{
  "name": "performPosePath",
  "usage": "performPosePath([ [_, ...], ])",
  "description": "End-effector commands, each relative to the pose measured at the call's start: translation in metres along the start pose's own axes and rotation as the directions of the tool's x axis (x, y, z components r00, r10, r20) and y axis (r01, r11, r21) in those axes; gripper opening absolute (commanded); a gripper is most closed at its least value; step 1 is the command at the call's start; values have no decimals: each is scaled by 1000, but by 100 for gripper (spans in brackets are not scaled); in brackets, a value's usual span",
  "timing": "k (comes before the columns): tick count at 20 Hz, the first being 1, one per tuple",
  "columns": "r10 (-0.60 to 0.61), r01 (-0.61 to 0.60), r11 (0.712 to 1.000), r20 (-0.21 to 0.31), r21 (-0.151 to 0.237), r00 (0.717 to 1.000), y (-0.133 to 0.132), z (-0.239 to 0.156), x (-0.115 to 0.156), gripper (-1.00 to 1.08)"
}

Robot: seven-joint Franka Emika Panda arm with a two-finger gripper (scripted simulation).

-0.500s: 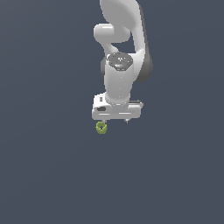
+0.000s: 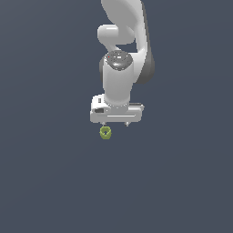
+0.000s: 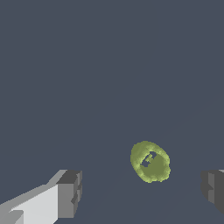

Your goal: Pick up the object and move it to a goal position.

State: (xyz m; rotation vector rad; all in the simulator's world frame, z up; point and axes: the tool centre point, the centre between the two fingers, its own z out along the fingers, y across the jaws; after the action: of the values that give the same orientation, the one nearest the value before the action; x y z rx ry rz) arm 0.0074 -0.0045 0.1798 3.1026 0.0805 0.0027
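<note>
The object (image 2: 105, 133) is a small yellow-green lumpy round thing with a darker hollow, lying on the dark grey floor. In the exterior view it sits just below the white gripper (image 2: 116, 124), toward the exterior view's left end of the hand. The wrist view shows the object (image 3: 150, 161) between the two grey fingertips (image 3: 70, 194), closer to one of them and touching neither. The gripper (image 3: 142, 192) is open and holds nothing. It hangs above the object, pointing straight down.
The white arm (image 2: 123, 50) rises straight up behind the gripper. A plain dark grey floor (image 2: 50, 182) surrounds the object on all sides, with no other things or edges in view.
The arm and gripper have shifted a little to the left and slightly up in the exterior view. The object lies in the same spot under the hand.
</note>
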Motion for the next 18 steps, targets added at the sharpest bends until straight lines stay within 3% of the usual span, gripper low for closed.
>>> performPosePath([
  [1,-4,5,1000,2,-4,1000,3,-2,-1,100],
  [9,42,-42,999,2,2,999,4,5,-3,100],
  [18,227,-227,974,7,17,974,16,29,-12,100],
])
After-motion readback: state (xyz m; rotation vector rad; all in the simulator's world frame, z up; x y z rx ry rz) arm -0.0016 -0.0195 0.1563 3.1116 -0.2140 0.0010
